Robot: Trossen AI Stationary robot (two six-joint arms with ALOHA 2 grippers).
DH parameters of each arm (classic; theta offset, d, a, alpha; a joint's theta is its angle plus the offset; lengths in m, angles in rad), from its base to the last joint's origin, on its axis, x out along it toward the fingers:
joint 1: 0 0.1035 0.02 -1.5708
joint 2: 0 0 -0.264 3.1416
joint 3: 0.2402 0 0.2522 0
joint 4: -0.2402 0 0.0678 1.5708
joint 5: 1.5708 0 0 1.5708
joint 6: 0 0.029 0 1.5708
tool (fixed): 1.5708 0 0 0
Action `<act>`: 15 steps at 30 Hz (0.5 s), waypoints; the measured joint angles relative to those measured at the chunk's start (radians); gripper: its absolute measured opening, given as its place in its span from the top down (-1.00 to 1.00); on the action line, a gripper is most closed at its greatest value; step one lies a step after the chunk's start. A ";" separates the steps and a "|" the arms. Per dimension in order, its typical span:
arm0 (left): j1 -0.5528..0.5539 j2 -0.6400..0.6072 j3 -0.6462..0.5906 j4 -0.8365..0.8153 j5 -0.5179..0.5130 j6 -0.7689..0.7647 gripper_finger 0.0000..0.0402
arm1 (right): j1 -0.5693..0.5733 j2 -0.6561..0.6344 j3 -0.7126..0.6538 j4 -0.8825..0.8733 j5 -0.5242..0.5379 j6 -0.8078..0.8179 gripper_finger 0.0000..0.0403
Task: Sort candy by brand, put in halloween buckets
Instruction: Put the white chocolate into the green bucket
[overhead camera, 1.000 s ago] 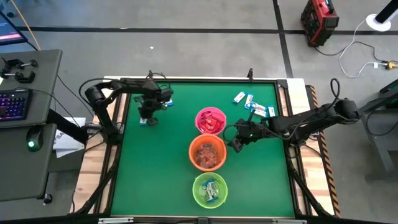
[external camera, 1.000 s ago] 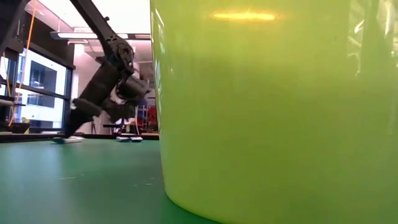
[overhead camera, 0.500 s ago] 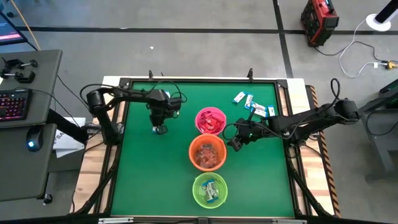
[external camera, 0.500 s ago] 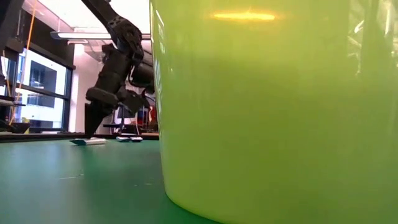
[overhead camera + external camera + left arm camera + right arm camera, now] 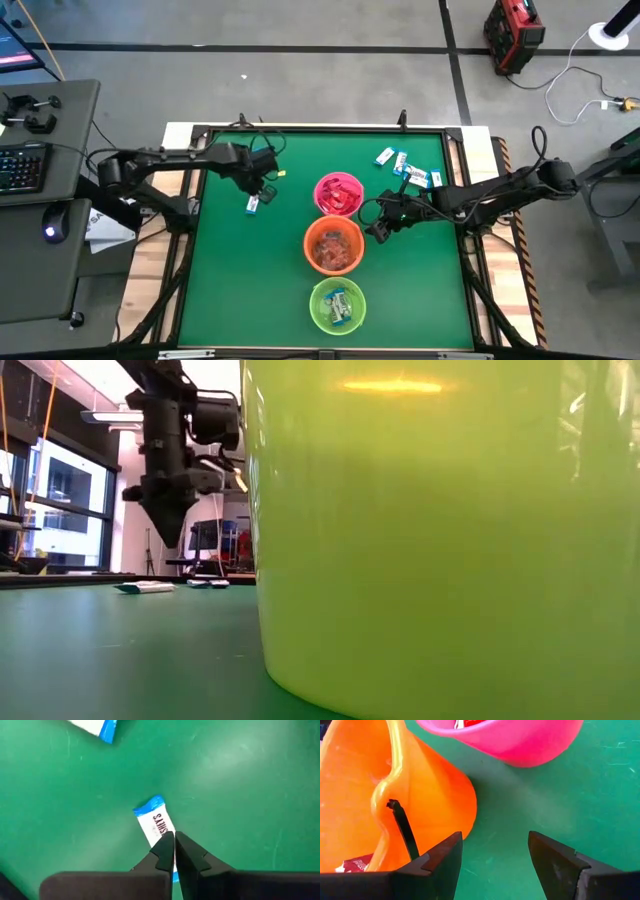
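One blue-and-white candy (image 5: 253,204) flat on table (image 5: 230,290), left pincer (image 5: 266,189) just above it, fingers together, empty. Right pincer (image 5: 377,230) apart beside orange bucket (image 5: 333,246).

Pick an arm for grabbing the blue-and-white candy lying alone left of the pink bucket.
Left. The left gripper hangs directly above that blue-and-white candy, fingers shut. The right gripper sits open beside the orange bucket, with the pink bucket between it and the candy.
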 joint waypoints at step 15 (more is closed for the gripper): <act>0.003 0.007 -0.130 0.149 -0.031 -0.190 0.03 | 0.000 0.000 0.000 0.000 0.000 -0.005 -0.09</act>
